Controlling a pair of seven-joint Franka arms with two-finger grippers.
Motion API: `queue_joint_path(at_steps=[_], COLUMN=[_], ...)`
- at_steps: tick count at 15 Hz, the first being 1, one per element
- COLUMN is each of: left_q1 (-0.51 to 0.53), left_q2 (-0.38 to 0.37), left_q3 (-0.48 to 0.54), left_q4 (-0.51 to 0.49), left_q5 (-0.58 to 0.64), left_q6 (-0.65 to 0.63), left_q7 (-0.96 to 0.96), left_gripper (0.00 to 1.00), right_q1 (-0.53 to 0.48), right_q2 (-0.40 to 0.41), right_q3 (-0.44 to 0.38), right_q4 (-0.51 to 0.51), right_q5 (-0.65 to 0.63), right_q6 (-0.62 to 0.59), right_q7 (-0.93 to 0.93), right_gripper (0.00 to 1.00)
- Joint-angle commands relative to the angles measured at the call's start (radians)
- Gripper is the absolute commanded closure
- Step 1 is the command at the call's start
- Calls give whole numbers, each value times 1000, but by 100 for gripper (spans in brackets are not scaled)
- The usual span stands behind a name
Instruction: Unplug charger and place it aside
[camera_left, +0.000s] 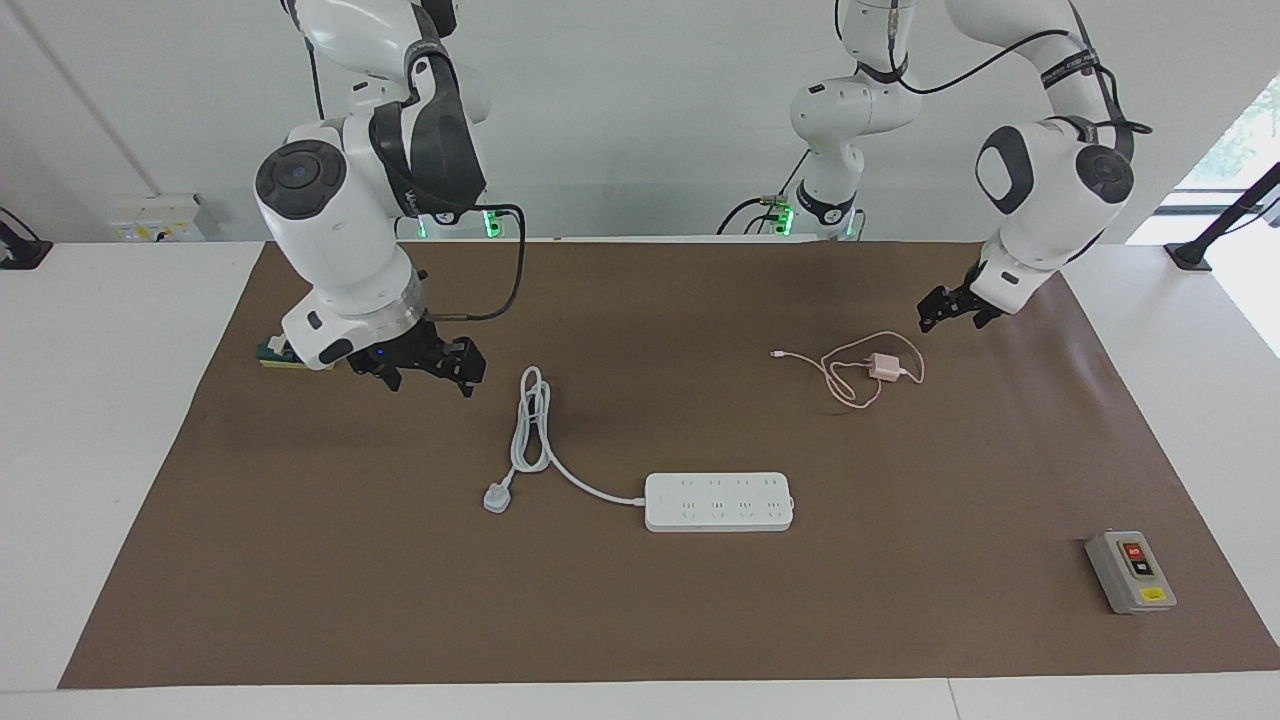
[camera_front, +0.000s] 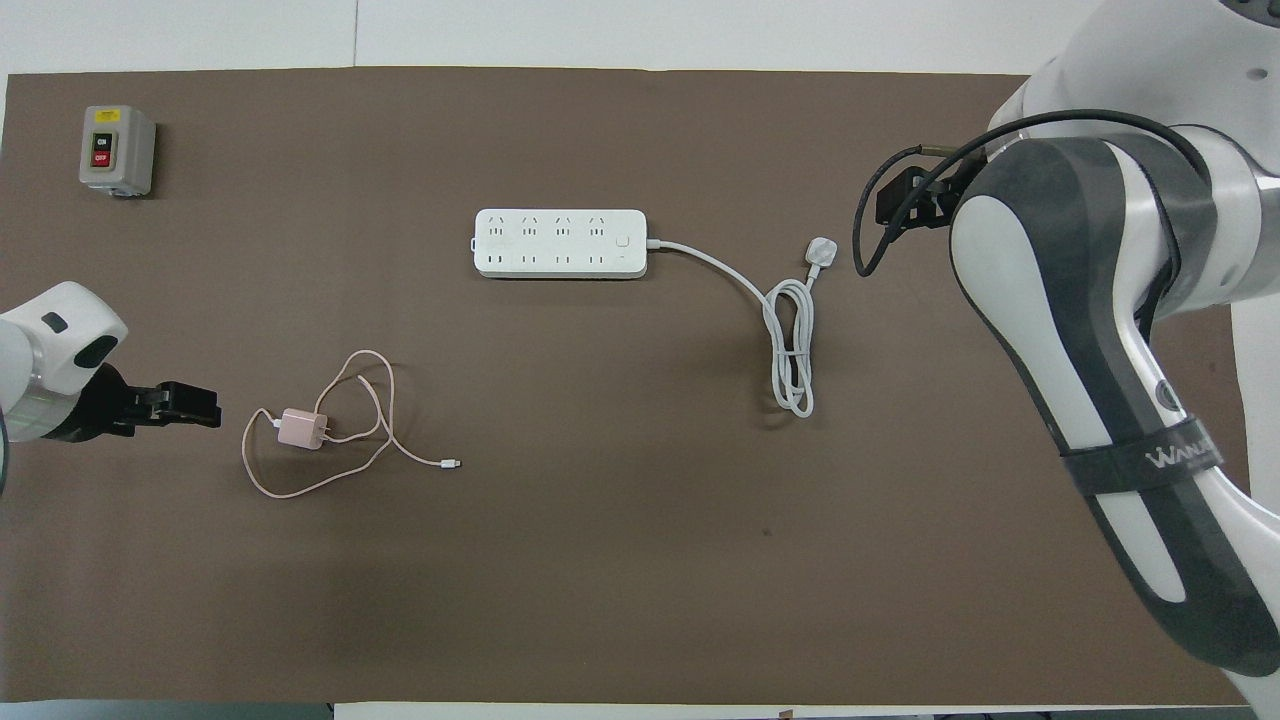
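The small pale pink cube-shaped charger (camera_left: 884, 366) lay free on the brown mat (camera_left: 640, 610) covering the tabletop, toward the left arm's end, unplugged and well apart from the long white power strip (camera_left: 718, 501), which sat farther from the robots. Its thin pink cable (camera_front: 352, 440) lay in loose loops around the cube and ended in a small white connector (camera_front: 453, 463) pointing toward the middle of the mat. The left end effector (camera_left: 948, 309) hung well above the mat beside the charger, clear of it, fingers parted and holding nothing. The right end effector (camera_left: 425, 365) hovered over the mat toward the right arm's end, close to a green block on a yellow base (camera_left: 272, 355) that the arm partly hid; it held nothing, its fingers parted. The power strip's thick white cord (camera_left: 535, 430) lay coiled on the mat, its white plug (camera_left: 497, 497) at rest beside the coil. A grey switch box with red and black buttons (camera_left: 1130, 571) stood at the mat's corner farthest from the robots at the left arm's end.
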Motion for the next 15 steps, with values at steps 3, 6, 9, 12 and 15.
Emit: queue_joint_path(at_steps=[3,6,9,12,15], left_q1=[38,40,40,24,20], left_q2=[6,4,24,49,40], left_q3=[-10,-10,-12,-13,-21], left_q4=[199,354,498,585,585], left_q5=[9,7,9,12,12], left_q6=[-141,-242,-296,-394,-418], left_q7=[-47,-113,-193,-211,-152], left_gripper=[0,0,0,0,0], right_q1=[-4,-13,-19,-25,-55], right_q2=[-88,-144,-176,-214,-239], right_q3=[11,16,16,16,16], right_q4=[-52,-119,-118,-144,-144], right_q5=[-95,-93,-92,-92,-93], right_q6=[-66,-63,-48,-46,-59], right_q7=[-26,-26,-28,-31,-95], right_gripper=[0,0,0,0,0])
